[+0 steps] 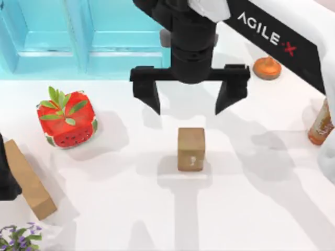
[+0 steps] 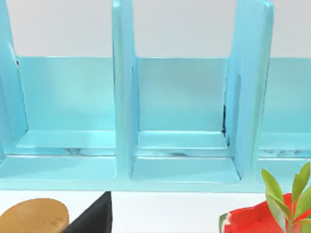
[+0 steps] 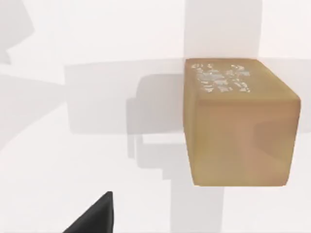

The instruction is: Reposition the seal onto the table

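Note:
The seal (image 1: 191, 148), a small brown wooden block with a whitish mark on its front face, stands on the white table (image 1: 251, 209) near the middle. My right gripper (image 1: 188, 102) hangs open just behind it, black fingers spread wide and holding nothing. The right wrist view has the seal (image 3: 240, 128) resting alone on the table, whitish marks on one face, with a black fingertip (image 3: 95, 216) at the edge. My left arm (image 1: 8, 172) stays parked at the table's left edge.
A turquoise shelf cabinet (image 1: 78, 36) runs along the back. A watermelon cube with leaves (image 1: 67, 119) sits at the left, a tan slab (image 1: 29, 180) near the left edge, an orange piece (image 1: 267, 68) and a bottle (image 1: 320, 125) at the right, flowers (image 1: 18, 238) at the front left.

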Available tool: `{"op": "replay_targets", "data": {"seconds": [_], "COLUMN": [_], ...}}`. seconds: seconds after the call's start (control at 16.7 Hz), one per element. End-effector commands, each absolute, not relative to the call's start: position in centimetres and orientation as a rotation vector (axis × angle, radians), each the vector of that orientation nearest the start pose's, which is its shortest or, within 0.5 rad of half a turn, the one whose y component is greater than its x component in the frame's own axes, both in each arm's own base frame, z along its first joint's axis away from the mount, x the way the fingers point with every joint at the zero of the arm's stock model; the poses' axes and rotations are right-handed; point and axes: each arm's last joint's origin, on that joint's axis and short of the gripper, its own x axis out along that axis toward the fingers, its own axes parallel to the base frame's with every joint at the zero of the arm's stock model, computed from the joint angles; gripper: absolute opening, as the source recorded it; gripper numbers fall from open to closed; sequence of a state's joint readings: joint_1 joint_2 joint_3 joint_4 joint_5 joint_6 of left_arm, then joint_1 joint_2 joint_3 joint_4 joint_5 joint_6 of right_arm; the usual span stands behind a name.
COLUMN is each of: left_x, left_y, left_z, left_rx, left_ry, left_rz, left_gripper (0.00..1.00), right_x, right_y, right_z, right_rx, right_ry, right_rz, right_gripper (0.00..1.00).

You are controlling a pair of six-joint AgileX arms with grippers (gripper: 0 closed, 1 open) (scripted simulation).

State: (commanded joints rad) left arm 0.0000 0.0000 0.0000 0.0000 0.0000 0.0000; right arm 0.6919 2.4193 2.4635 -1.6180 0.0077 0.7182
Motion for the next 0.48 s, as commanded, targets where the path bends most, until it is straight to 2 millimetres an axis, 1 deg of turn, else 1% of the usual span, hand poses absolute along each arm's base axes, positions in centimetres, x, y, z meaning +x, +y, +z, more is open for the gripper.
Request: {"op": "replay_targets", "data": {"seconds": [0.12,0.24,0.36,0.48], "left_x": [10.6,10.6,10.6,10.6], "left_y": [-0.1,-0.1,-0.1,-0.1], "left_z": [16.0,16.0,16.0,16.0], "left_rx": [0.0,0.0,0.0,0.0], "left_ry": [0.0,0.0,0.0,0.0], "left_rz": [0.0,0.0,0.0,0.0], "left_gripper": [1.0,1.0,1.0,1.0], "right_x": [35.1,34.7,34.5,34.5], "right_y": [29.9,29.5,29.2,29.2], "right_z": [26.5,28.0,28.7,28.8], "right_rx": [0.009,0.009,0.01,0.01], "right_ry": [1.57,1.569,1.569,1.569], "right_rz": [-0.013,-0.012,-0.011,-0.011], "right_gripper": [1.0,1.0,1.0,1.0]}}
